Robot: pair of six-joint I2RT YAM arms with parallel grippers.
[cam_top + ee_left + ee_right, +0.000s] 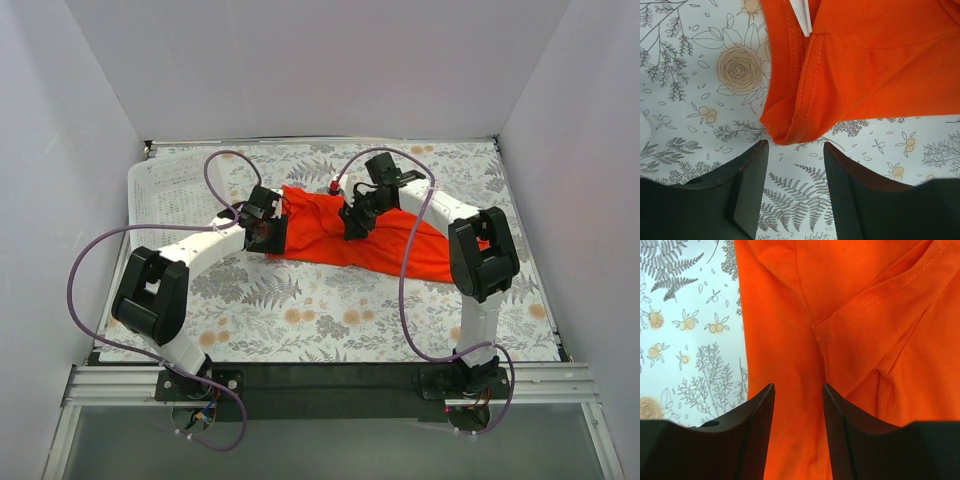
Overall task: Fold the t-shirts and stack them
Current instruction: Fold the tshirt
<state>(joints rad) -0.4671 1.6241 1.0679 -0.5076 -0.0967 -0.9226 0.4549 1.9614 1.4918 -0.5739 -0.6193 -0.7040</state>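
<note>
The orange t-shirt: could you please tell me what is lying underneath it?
The orange t-shirt lies crumpled on the floral tablecloth, which shows at its edges. Anything else beneath the fabric is hidden.

You're looking at one plain orange-red t-shirt (322, 232), unfolded and rumpled, lying low as a slanted band from just above the centre of the top view down toward the middle right, its stitched hem curled under at the left end and its seams creased mid-cloth.
</note>
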